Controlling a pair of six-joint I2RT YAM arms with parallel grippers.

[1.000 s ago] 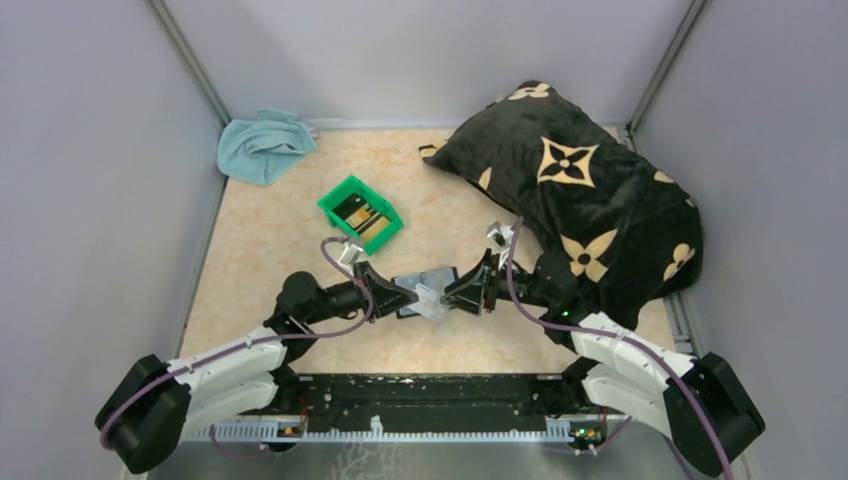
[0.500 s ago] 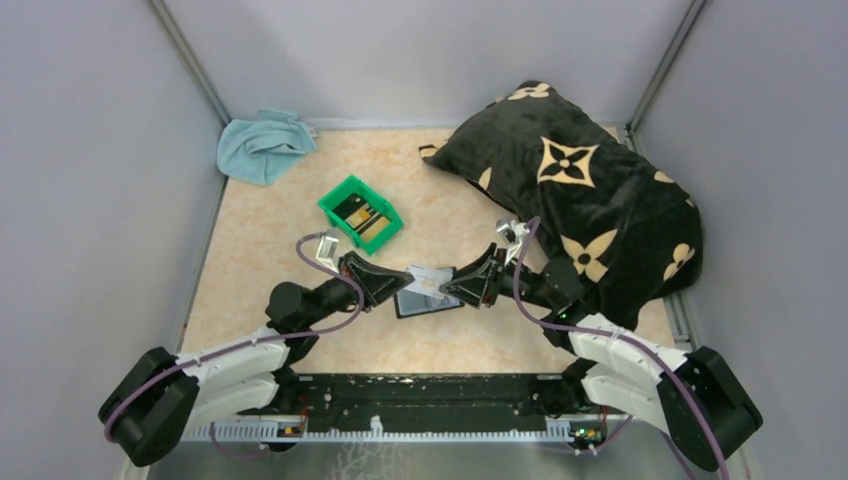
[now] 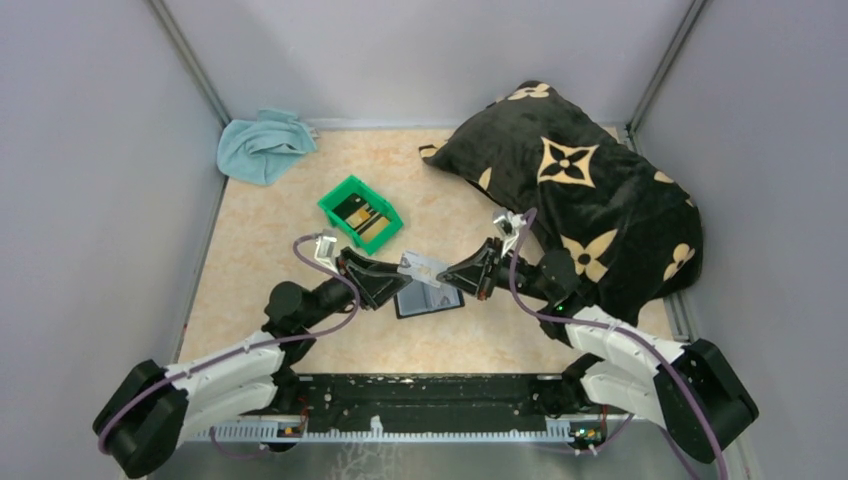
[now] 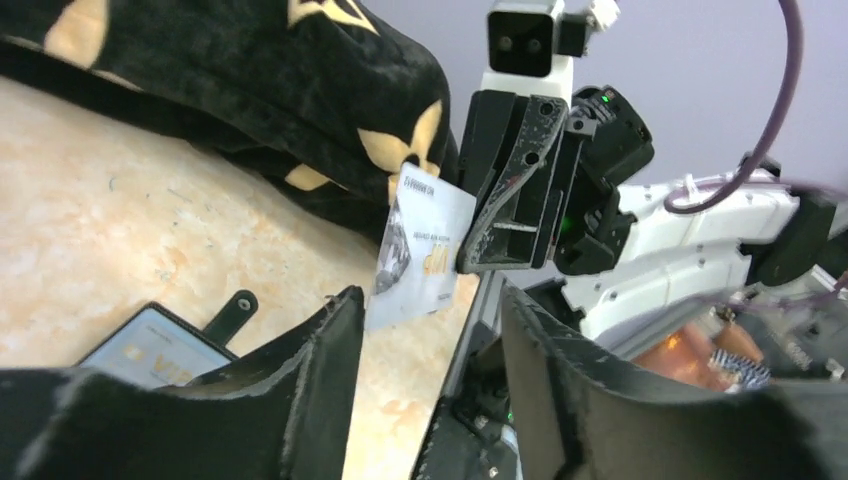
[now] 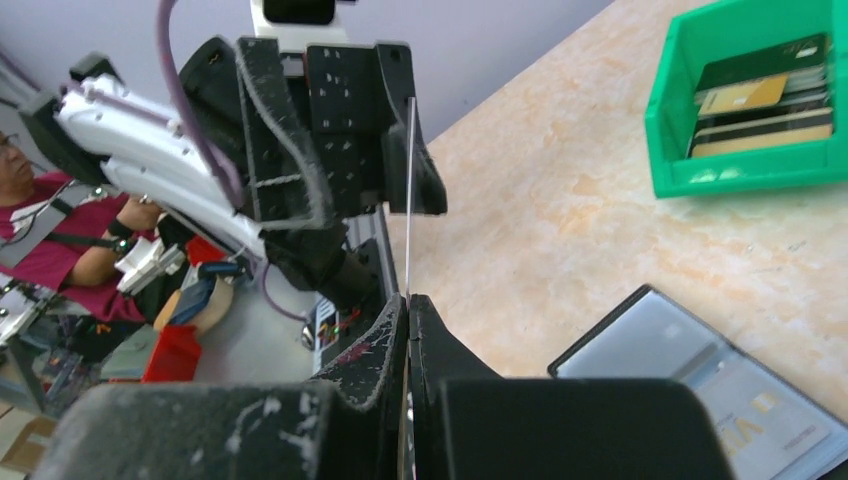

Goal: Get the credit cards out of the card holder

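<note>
Grey walls box in a tan marbled table (image 3: 260,270). A black blanket (image 3: 590,190) with tan flowers fills the far right, and a blue cloth (image 3: 262,145) sits in the far left corner. The green bin (image 3: 335,200) holds dark cards (image 3: 362,215). The card holder (image 3: 428,301) lies open between the arms. Above it the right pincer (image 3: 447,274) is clamped on a pale card (image 3: 422,268) — the left pincer (image 3: 395,281), fingers apart, is just beside the card's other end.
</note>
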